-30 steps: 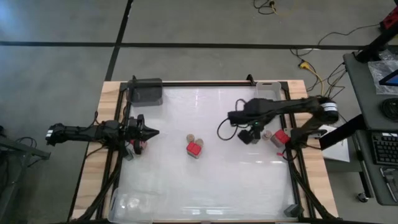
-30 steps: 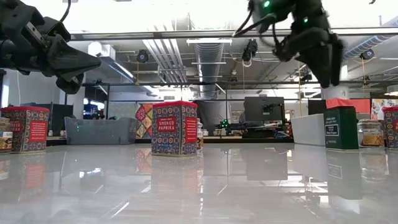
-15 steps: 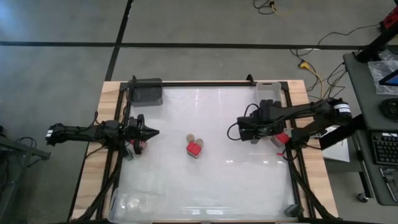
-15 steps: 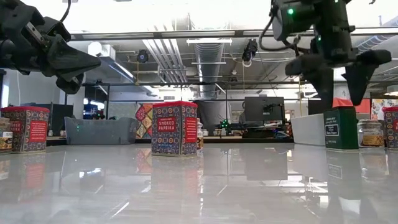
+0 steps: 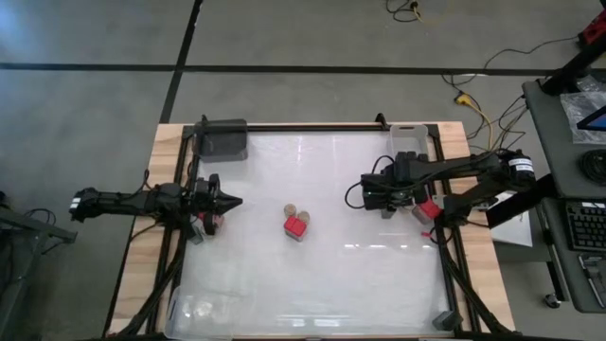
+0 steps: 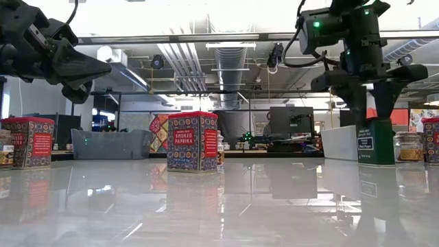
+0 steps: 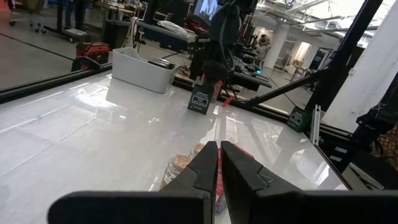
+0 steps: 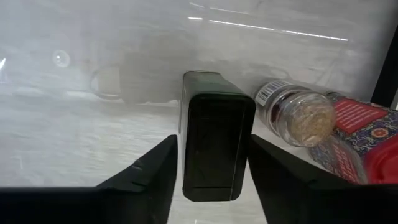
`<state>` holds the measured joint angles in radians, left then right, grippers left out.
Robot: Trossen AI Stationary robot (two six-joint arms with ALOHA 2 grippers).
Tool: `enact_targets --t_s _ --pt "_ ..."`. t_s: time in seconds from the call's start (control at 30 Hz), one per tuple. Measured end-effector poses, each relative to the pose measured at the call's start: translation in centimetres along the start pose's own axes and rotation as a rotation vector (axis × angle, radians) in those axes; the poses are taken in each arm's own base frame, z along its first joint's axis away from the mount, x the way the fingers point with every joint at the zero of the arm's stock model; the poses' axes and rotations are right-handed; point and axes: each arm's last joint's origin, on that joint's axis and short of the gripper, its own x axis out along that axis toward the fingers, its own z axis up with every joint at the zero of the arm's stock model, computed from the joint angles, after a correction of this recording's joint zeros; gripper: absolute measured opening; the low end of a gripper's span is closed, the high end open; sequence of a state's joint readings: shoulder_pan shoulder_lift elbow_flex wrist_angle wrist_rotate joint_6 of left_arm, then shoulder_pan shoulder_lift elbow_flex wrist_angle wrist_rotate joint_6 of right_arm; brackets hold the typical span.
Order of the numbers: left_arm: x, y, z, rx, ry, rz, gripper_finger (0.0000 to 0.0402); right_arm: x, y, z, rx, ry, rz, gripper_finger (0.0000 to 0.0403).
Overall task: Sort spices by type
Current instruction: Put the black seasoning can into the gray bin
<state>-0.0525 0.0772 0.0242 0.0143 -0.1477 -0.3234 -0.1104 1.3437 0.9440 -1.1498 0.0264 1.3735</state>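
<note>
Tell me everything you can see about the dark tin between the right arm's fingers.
The dark green rectangular spice tin stands upright on the glossy white table, on its right side. It looks like metal, with a flat lid and a pale label on one face. The right end effector straddles it from above, a finger on either side, with slight gaps visible. A glass jar standing upright and a red patterned tin sit close beside it.

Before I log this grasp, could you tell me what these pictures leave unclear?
- High view: the black tin is hidden under the right gripper.
- Right wrist view: whether the fingers touch the tin is unclear.
- Low view: the tin's label is too small to read.
</note>
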Motion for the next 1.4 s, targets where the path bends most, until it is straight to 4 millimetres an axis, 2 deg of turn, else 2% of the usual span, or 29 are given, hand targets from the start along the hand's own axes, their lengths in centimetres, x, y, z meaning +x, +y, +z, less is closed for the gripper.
enact_targets --t_s 0.23,0.43,0.57,0.7,0.8,0.9,1.0,1.2,1.4 --pt "0.0 0.0 0.0 0.000 0.000 0.000 0.0004 0.0 0.0 0.0 0.000 -0.001 0.003 0.0128" --pt "0.0 0.0 0.0 0.000 0.000 0.000 0.0004 -0.9 0.6 0.2 -0.022 -0.016 0.039 0.0134" --pt "0.0 0.0 0.0 0.000 0.000 0.000 0.0004 -3.6 1.6 0.8 -0.039 -0.052 0.132 0.0136" --pt "0.0 0.0 0.0 0.000 0.000 0.000 0.0004 -7.7 2.3 2.7 -0.039 -0.191 0.224 0.0126" --pt "0.0 0.0 0.0 0.000 0.000 0.000 0.0004 -10.5 1.7 4.8 -0.028 -0.316 0.231 0.0125" --pt "0.0 0.0 0.0 0.000 0.000 0.000 0.0004 -12.0 0.1 7.2 0.009 -0.395 0.156 0.0131" --pt "0.0 0.0 0.0 0.000 0.000 -0.001 0.0004 -12.0 -1.8 9.6 0.059 -0.404 0.063 0.0134" --pt "0.0 0.0 0.0 0.000 0.000 0.000 0.0004 -10.1 -5.0 13.9 0.147 -0.392 -0.026 0.0129" --pt "0.0 0.0 0.0 0.000 0.000 0.000 0.0004 -8.1 -7.3 16.5 0.159 -0.399 -0.050 0.0134"
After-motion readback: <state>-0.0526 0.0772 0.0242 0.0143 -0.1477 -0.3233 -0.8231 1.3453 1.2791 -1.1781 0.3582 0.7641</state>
